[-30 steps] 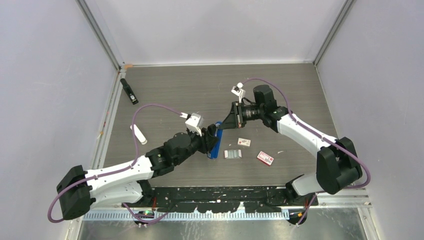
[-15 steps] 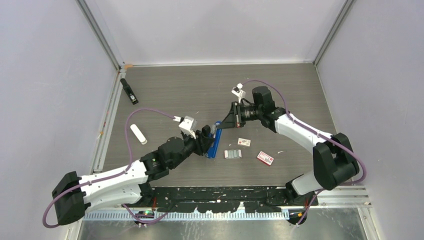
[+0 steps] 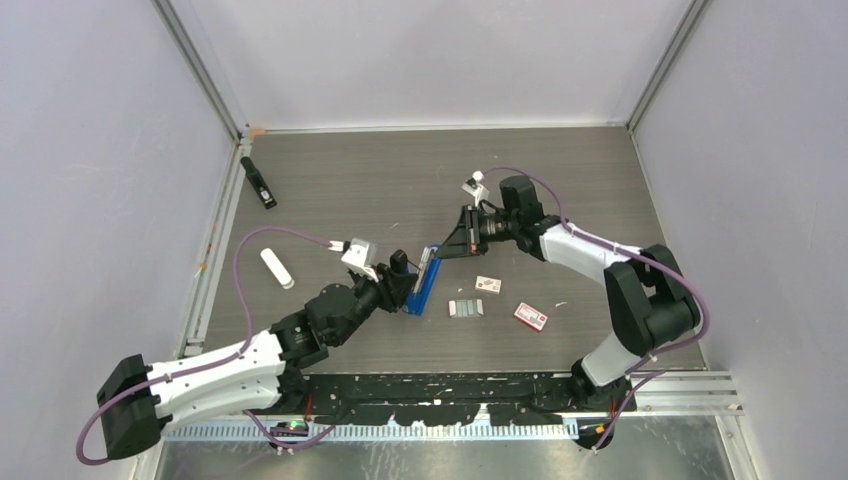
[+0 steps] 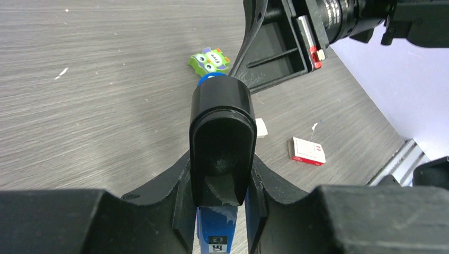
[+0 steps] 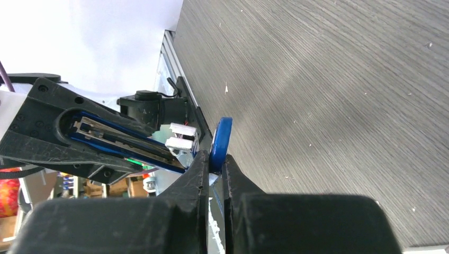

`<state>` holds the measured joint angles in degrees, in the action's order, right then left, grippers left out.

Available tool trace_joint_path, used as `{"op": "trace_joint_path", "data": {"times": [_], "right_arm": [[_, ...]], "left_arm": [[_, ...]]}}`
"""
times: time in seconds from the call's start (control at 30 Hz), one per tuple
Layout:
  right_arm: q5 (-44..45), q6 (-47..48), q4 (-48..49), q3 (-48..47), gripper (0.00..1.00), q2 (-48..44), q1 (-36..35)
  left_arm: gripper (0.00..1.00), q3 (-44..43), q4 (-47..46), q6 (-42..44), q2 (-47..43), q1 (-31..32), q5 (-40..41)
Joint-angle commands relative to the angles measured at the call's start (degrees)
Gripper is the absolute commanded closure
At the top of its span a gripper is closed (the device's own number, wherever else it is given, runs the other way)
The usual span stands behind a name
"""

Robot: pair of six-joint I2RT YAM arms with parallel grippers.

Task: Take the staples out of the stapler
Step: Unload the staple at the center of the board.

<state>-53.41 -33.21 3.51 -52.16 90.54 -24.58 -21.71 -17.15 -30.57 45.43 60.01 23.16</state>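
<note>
Top, left-wrist and right-wrist views of two arms meeting over a grey wood-grain table (image 3: 350, 190). The left gripper (image 3: 408, 283) is clenched on the blue stapler (image 3: 424, 282), which it holds raised and tilted near the middle of the table. In the left-wrist view the stapler's black end sits squeezed between the two fingers (image 4: 180, 182), with the blue body showing below it. The right gripper (image 3: 437, 252) reaches in from the far right and is closed in a tight pinch on the rounded blue end of the same stapler. The right-wrist view shows that thin blue edge caught between its fingertips (image 5: 198, 169). The same view also shows the stapler's opened channel, blue with a silvery rail, inside the left gripper; whether any strip lies in it cannot be told. The staples (image 3: 465, 308), grey ribbed strips, lie flat on the table just to the right of the stapler. They are touched by neither gripper, and sit to the left of a small white box (image 3: 488, 285) and a red-and-white box (image 3: 531, 317). A green packet (image 4: 210, 60) lies beneath the right gripper. A black stapler (image 3: 258, 183) and a white cylinder (image 3: 277, 268) lie well apart near the left wall.
</note>
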Motion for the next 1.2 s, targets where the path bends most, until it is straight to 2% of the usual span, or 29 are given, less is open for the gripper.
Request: {"op": "trace_joint_path", "data": {"times": [0.0, 0.23, 0.57, 0.73, 0.9, 1.17], "right_arm": [[2.9, 0.5, 3.1, 1.0, 0.99, 3.1, 0.7], [1.4, 0.1, 3.3, 0.2, 0.99, 6.8, 0.7], [0.1, 0.3, 3.2, 0.0, 0.99, 7.7, 0.7], [-0.2, 0.5, 2.6, -0.2, 0.99, 8.9, 0.7], [-1.0, 0.1, 3.0, -0.2, 0.99, 9.2, 0.7], [-2.0, -0.3, 3.6, -0.2, 0.99, 9.8, 0.7]], "left_arm": [[1.0, -2.0, -12.7, -0.2, -4.0, 0.2, 9.2], [1.0, -2.2, -14.7, -1.2, -3.4, 0.3, 17.0], [1.0, -4.6, -17.5, 1.5, -1.4, 0.3, 19.2], [1.0, -7.8, -17.6, 4.4, -1.2, 0.0, 23.8], [1.0, -10.5, -18.5, 7.3, -1.1, -1.3, 24.5], [1.0, -8.2, -20.0, 6.9, -0.9, -2.2, 22.7]]}}
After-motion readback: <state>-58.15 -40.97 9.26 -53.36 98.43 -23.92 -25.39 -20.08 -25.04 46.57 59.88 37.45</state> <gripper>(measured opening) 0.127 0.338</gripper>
